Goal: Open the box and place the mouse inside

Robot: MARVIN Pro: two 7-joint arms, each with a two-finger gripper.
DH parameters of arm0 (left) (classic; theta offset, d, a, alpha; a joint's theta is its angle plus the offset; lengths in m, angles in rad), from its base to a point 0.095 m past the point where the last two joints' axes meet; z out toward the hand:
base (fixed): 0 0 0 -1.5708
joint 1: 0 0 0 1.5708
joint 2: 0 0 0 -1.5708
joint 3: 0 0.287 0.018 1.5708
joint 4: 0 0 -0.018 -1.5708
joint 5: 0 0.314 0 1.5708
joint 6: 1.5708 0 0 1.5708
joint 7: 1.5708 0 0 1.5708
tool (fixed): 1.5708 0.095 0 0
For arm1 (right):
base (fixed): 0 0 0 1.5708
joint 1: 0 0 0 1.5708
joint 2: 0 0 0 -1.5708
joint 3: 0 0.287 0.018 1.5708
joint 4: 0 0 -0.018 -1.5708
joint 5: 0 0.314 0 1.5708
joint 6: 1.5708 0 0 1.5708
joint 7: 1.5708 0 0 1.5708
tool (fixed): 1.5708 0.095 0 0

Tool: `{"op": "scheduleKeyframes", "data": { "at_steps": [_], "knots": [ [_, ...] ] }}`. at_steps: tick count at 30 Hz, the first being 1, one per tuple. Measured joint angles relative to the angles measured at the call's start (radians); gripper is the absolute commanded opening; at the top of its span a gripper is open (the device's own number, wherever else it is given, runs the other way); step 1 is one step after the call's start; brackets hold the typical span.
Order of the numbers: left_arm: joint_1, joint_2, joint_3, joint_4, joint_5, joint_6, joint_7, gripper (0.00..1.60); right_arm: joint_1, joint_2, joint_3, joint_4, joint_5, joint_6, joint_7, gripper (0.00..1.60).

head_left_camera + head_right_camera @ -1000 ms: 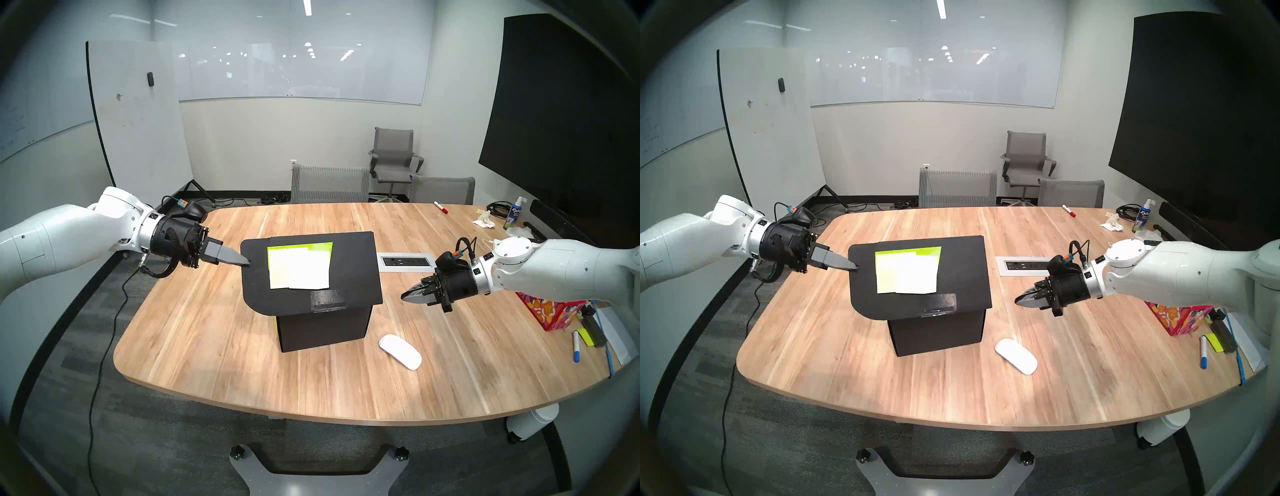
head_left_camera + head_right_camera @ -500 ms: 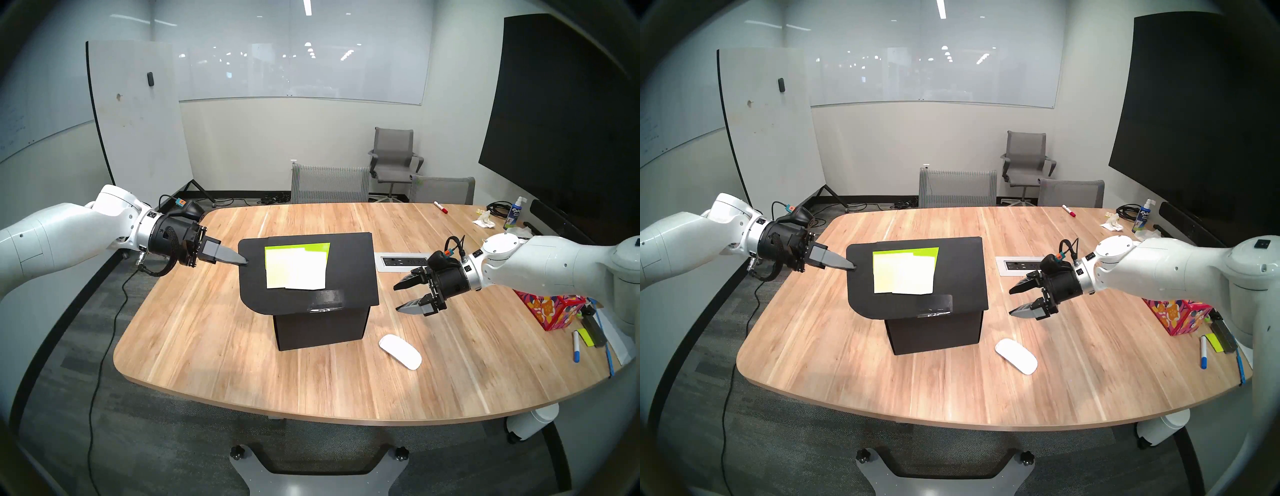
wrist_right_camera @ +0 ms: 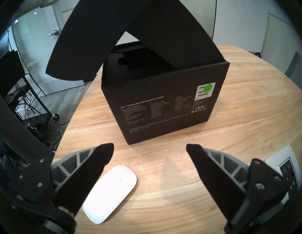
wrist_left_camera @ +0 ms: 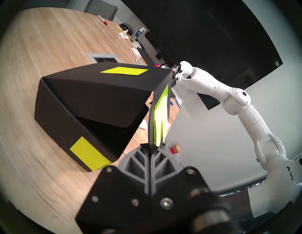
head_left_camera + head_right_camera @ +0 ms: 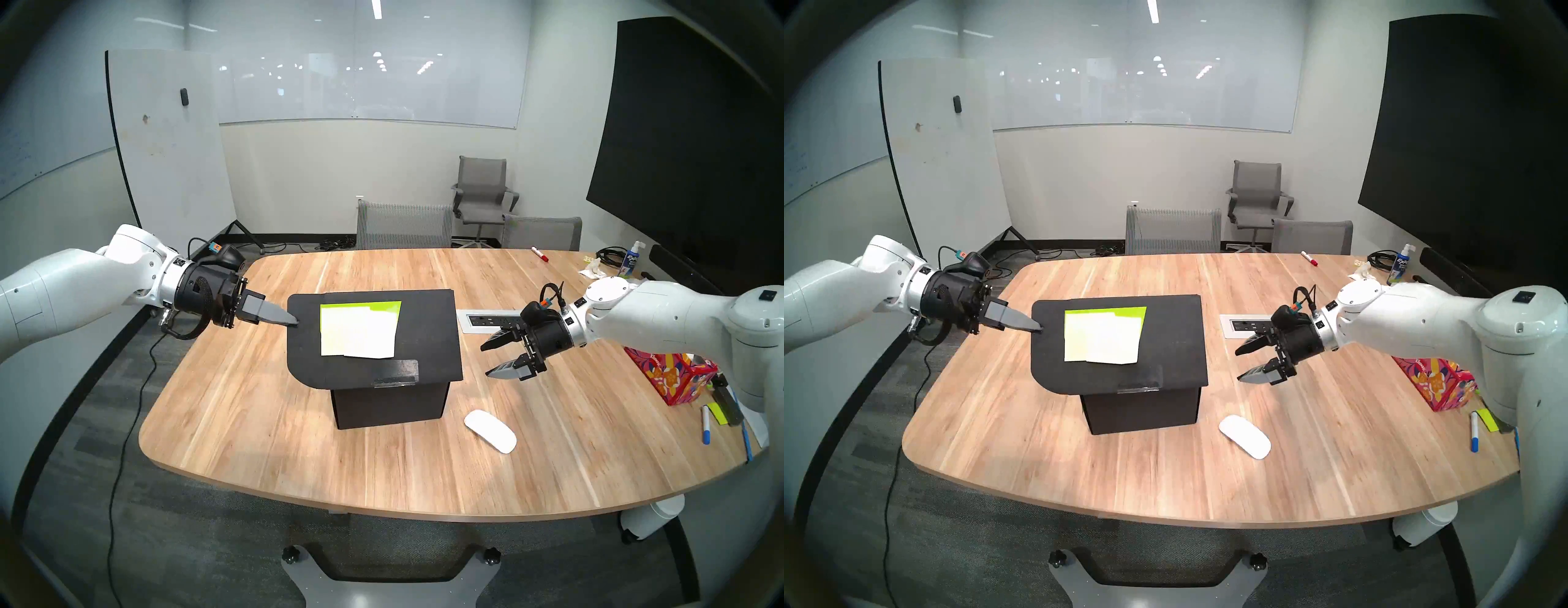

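Box [image 5: 390, 403], black cardboard, centre of frame on wooden table [image 5: 254, 424]. Flap lid [image 5: 428, 335] raised, its left edge pinched in left gripper [image 5: 292, 322], fingers closed flat on the cardboard. Yellow-green sticky notes [image 5: 360, 329] on lid's upper face. Right gripper [image 5: 488, 361], right of box and clear of it, fingers [image 3: 196, 152] spread wide, holding nothing. Mouse [image 5: 490, 431], glossy white, lies on table at lower right of box, below right gripper. Patterned red tissue box [image 5: 674, 378] at right edge.
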Motion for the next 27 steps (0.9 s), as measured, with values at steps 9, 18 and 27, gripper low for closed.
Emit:
{"op": "scheduleKeyframes", "data": {
  "at_steps": [9,18,27],
  "knots": [
    [-0.005,0.022,-0.005,-0.022,-0.013,0.016,0.016,0.0,-0.018,-0.052,0.017,0.072,0.005,-0.013,0.052,1.6],
    [-0.007,0.037,-0.009,-0.037,-0.024,0.027,0.028,0.0,-0.045,-0.104,0.035,0.148,0.018,-0.015,0.091,1.6],
    [-0.008,0.047,-0.014,-0.048,-0.033,0.036,0.038,0.0,-0.066,-0.15,0.049,0.212,0.024,-0.015,0.13,1.6]
  ]
}}
